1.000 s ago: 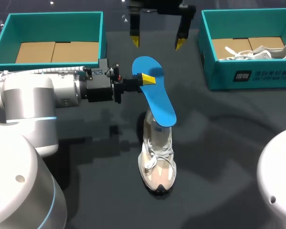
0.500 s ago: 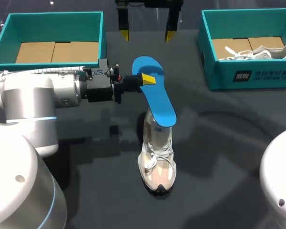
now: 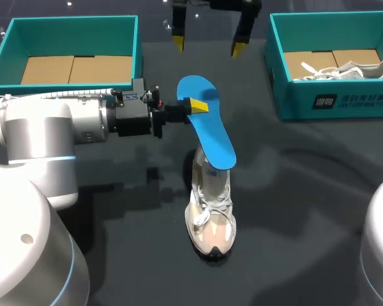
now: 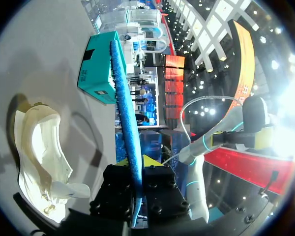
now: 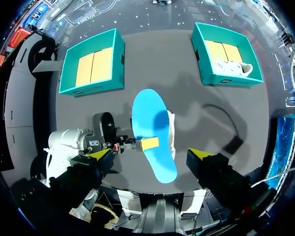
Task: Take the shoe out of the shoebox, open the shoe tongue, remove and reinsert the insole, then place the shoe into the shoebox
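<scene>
- Blue insole, thin, flat and paddle-shaped, was out of the shoe. My left gripper had it pinched near its broader end, a yellow tip clamped on each face.
- Its narrower end was held nearly level, high above the shoe.
- That shoe was pale mesh with white laces, soft-looking, upright on the dark matte table between the two boxes.
- My right gripper hovered at the far side, fingers wide apart, holding nothing.
- My read was that removal was done and reinsertion was in hand. The next move called for steering the narrower end into the opening, probably with the right gripper steadying the floppy upper.
- The teal cardboard shoebox on my left sat empty, while the second box held another pale shoe.
</scene>
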`<state>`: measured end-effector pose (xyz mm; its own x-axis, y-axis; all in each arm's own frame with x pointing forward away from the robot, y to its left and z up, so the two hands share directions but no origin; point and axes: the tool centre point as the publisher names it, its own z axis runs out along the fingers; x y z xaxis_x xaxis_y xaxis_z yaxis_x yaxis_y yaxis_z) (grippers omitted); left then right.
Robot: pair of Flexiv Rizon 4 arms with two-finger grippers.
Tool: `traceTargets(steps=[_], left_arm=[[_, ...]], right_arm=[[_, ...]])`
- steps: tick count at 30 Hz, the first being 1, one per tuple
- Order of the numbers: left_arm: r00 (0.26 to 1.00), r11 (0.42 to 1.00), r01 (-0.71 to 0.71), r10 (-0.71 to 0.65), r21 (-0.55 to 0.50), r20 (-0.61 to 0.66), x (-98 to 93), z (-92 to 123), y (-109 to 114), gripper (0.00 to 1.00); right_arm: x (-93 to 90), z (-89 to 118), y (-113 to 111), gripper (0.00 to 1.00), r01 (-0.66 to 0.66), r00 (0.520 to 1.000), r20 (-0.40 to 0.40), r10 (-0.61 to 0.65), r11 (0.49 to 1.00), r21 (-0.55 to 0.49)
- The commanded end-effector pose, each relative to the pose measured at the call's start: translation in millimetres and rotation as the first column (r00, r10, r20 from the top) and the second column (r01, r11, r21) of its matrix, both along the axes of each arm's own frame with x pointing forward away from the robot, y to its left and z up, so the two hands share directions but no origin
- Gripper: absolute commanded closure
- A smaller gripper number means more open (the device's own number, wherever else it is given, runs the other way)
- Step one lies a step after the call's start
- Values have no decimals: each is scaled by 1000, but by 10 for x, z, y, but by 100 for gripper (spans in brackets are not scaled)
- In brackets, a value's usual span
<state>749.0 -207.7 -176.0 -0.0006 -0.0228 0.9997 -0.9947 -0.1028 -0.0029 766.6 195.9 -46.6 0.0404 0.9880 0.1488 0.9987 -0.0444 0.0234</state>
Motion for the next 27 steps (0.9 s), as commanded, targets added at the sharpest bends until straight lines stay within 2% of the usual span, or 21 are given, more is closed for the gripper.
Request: traceTargets(steps=[1, 15, 20, 27], left_arm=[[1000, 1000, 0, 0, 3, 0, -8, 1, 6, 100], [1000, 1000, 0, 0, 3, 0, -8, 1, 6, 100], [1000, 1000, 0, 0, 3, 0, -8, 1, 6, 100], [1000, 1000, 0, 0, 3, 0, -8, 1, 6, 100]], right_arm=[[-51, -34, -165, 0, 6, 1000, 16, -8, 988, 152], [16, -102, -357, 0, 12, 999, 25, -24, 921, 390], [25, -162, -428, 0, 22, 999, 28, -40, 870, 492], [9, -326, -543, 0, 2, 999, 36, -34, 759, 651]])
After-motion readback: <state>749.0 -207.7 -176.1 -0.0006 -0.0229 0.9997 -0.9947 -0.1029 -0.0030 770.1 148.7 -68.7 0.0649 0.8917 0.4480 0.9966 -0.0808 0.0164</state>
